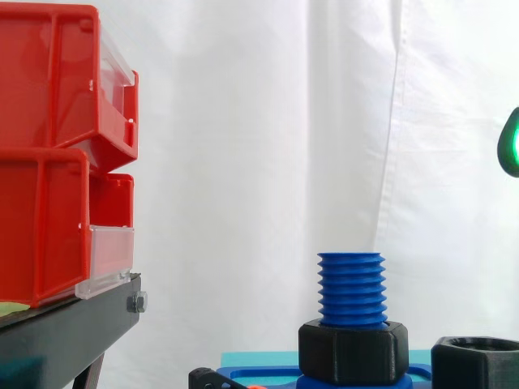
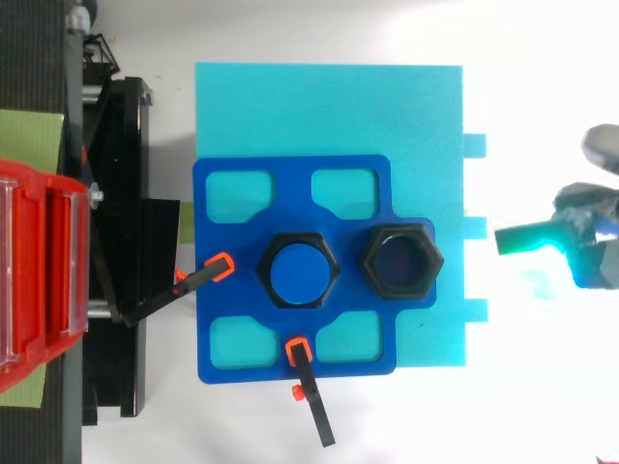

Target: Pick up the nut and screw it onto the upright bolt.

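Note:
A blue threaded bolt (image 1: 350, 290) stands upright on the blue fixture plate (image 2: 218, 319), with one black hex nut (image 1: 353, 350) sitting around its base. From above, the bolt (image 2: 297, 270) shows as a blue disc ringed by that nut. A second black nut (image 2: 401, 261) lies loose in a hex seat just right of the bolt, and its top edge (image 1: 477, 356) shows in the side view. My hand (image 2: 580, 246) hovers off the board's right edge, well clear of the loose nut. It is open and holds nothing, with a green-glowing fingertip (image 1: 511, 144) stretched toward the nut, high above the bolt.
The fixture plate rests on a cyan board (image 2: 329, 106). Two orange-and-black clamps (image 2: 208, 275) (image 2: 308, 387) hold the plate at its left and front edges. Red bins (image 1: 57, 146) on a black stand (image 1: 73, 332) rise to the left.

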{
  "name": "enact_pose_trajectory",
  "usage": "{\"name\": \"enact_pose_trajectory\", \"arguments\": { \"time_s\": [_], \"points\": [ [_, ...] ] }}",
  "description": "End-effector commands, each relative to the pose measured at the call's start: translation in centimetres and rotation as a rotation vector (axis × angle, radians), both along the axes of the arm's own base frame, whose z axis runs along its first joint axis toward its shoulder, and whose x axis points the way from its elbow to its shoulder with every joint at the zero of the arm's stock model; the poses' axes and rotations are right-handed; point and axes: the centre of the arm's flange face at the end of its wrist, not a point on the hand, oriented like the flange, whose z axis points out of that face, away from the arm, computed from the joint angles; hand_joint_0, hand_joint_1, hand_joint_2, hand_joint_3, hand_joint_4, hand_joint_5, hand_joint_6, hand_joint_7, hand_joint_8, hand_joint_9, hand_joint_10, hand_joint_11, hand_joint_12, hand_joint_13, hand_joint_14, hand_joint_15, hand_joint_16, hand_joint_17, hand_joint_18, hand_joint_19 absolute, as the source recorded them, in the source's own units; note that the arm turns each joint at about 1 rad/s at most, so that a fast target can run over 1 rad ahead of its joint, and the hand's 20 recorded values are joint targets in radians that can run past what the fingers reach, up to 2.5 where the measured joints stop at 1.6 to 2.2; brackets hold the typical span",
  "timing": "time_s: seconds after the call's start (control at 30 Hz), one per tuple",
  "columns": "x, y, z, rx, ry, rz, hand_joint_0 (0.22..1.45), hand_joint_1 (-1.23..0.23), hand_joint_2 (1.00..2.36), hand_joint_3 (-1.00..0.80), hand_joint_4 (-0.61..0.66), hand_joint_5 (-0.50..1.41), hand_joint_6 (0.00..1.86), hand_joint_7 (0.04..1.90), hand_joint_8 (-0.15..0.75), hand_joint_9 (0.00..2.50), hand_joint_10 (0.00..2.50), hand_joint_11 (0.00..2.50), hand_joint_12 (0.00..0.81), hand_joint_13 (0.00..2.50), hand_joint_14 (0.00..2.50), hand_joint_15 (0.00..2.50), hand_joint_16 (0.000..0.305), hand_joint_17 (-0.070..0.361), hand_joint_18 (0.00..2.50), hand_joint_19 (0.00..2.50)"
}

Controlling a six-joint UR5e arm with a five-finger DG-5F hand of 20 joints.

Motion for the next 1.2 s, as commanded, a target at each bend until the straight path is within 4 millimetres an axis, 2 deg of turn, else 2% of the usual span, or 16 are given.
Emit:
{"name": "enact_pose_trajectory", "arguments": {
  "time_s": [0.0,0.2,0.27,0.3,0.37,0.43,0.6,0.73,1.17],
  "points": [
    [0.1,0.3,-0.5,-0.032,0.011,-0.037,0.44,-0.64,1.00,-0.50,0.24,-0.22,0.50,0.73,0.290,0.39,0.00,0.00,0.399,0.21,0.00,0.00,0.050,0.112,0.00,0.00],
    [0.9,0.9,-2.4,-0.043,0.028,-0.033,0.44,-0.60,1.00,-0.50,0.25,-0.22,0.50,0.74,0.295,0.40,0.00,0.00,0.399,0.22,0.00,0.00,0.050,0.113,0.00,0.00],
    [0.9,0.9,-2.3,-0.040,0.023,-0.033,0.44,-0.59,1.00,-0.50,0.25,-0.22,0.50,0.74,0.295,0.41,0.00,0.00,0.399,0.22,0.00,0.00,0.050,0.112,0.00,0.00],
    [1.5,1.2,-3.2,-0.042,0.018,-0.033,0.44,-0.59,1.00,-0.50,0.25,-0.22,0.50,0.74,0.295,0.41,0.00,0.00,0.399,0.22,0.00,0.00,0.050,0.112,0.00,0.00],
    [1.7,1.3,-3.1,-0.046,0.006,-0.038,0.44,-0.59,1.00,-0.50,0.25,-0.22,0.50,0.74,0.296,0.41,0.00,0.00,0.400,0.22,0.00,0.00,0.050,0.113,0.00,0.00],
    [3.3,2.0,-3.7,-0.091,0.000,-0.052,0.42,-0.59,1.00,-0.50,0.26,-0.22,0.50,0.74,0.301,0.41,0.00,0.00,0.406,0.22,0.00,0.00,0.051,0.116,0.00,0.00],
    [5.3,2.6,-4.1,-0.116,0.012,-0.063,0.40,-0.61,1.00,-0.50,0.26,-0.22,0.50,0.74,0.310,0.41,0.00,0.00,0.417,0.23,0.00,0.00,0.053,0.120,0.00,0.00],
    [5.8,2.5,-5.0,-0.122,0.030,-0.065,0.40,-0.63,1.00,-0.50,0.26,-0.22,0.50,0.74,0.309,0.41,0.00,0.00,0.417,0.23,0.00,0.00,0.053,0.120,0.00,0.00],
    [6.3,1.5,-5.7,-0.120,0.024,-0.085,0.40,-0.62,1.00,-0.50,0.26,-0.22,0.50,0.74,0.311,0.41,0.00,0.00,0.414,0.25,0.00,0.00,0.053,0.119,0.00,0.00]
  ]
}}
